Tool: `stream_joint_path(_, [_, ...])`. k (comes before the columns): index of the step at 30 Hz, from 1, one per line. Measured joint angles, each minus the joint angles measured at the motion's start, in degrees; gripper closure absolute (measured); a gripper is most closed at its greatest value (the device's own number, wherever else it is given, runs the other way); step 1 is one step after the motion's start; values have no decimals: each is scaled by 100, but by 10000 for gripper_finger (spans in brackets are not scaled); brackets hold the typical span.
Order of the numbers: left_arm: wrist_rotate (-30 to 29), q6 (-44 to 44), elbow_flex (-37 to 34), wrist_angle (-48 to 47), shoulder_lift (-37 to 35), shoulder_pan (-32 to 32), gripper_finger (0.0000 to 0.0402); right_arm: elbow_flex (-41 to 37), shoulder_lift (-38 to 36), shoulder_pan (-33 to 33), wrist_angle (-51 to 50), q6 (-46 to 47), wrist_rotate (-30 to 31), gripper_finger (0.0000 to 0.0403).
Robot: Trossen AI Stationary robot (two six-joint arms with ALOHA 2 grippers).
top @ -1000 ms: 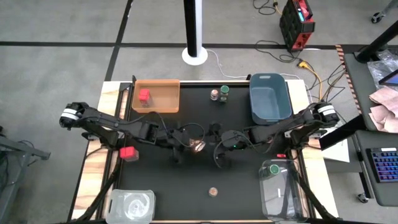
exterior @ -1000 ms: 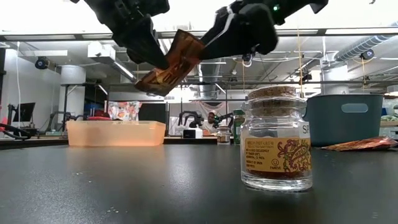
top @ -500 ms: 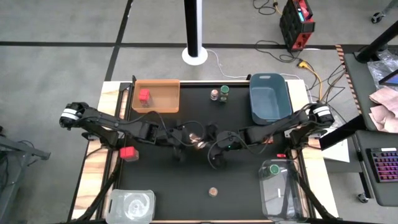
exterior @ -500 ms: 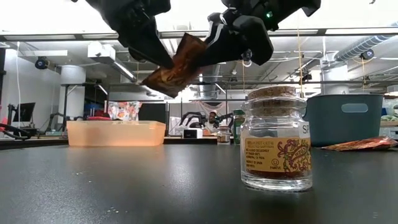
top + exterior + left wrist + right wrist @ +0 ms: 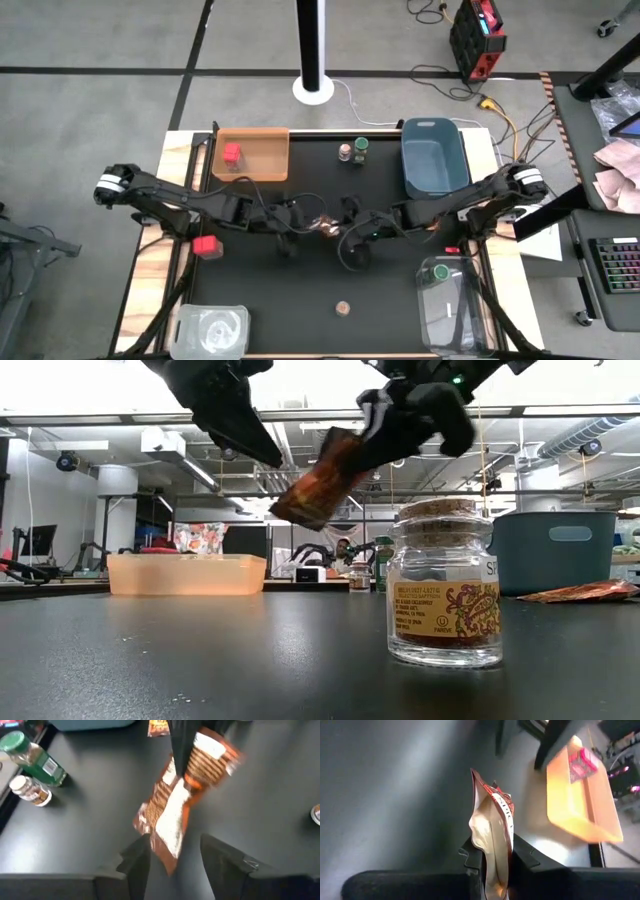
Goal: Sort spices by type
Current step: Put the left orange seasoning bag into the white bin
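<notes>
Handing off mid-air: the packet (image 5: 323, 226) hangs above the middle of the tabletop (image 5: 300, 290), pinched between the fingers of the right gripper (image 5: 492, 857), while the left gripper (image 5: 170, 862) sits just beside it with fingers spread, no pad touching the foil in its wrist view. So the pass from left arm to right looks like the step in hand. Next, I'd judge, the left arm has to back clear without snagging the packet's free end, and the right arm carries it toward the right edge, where a second packet (image 5: 434, 226) shows under the arm.

Now the count. Packets: two, one in the air, one near the right edge. Red boxes: two, one in the orange tray (image 5: 270, 170) at the far-left corner (image 5: 232, 153), one by the left edge (image 5: 206, 246). Green-capped jars: two, one at the far edge (image 5: 361, 149), one inside the clear container (image 5: 450, 320) at the near-right corner (image 5: 439, 272). Tan-capped jars: two, one touching or just beside the far green one (image 5: 345, 152), one near the near edge (image 5: 343, 308). One blue tub (image 5: 434, 185), far right. One more clear container (image 5: 212, 328), near-left corner.
</notes>
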Motion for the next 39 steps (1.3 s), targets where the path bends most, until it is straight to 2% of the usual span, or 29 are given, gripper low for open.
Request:
stream_joint_path(4, [-224,199,0,160,-128,-14,235,-532,-558,0,196,316,1,367])
stream_joint_path(7, [-359,497,-75,563,-216,-35,235,-1142,-1048,2,994,464,-1,367])
stream_joint_path(12, [-309,1241,-610,1963,-363,-74,237,-2222,-1753,74,2467,541,-43,367])
stream_joint_path(16, [-227,1622,-1238,3451,-484,-72,237,-2899,-2174,139,3627,466,-194,367])
stream_joint_path(21, [-18,1891,-1885,4932,-551,-72,237,-3334,-2410,170,4627,403,-524,367])
stream_joint_path(26, [137,2204,-2146,6153,-364,-66,237,-3392,-2331,164,5249,304,-965,367])
stream_joint_path(30, [250,2420,-2057,6240,-215,-59,229,-3378,-2217,166,5574,267,-1256,367])
stream_joint_path(35, [535,2528,-1800,6262,25,-44,205,-3344,-2143,166,5643,176,-1267,367])
stream_joint_path(39, [541,2731,-1654,6225,216,-42,186,-3344,-2138,166,5666,201,-1267,367])
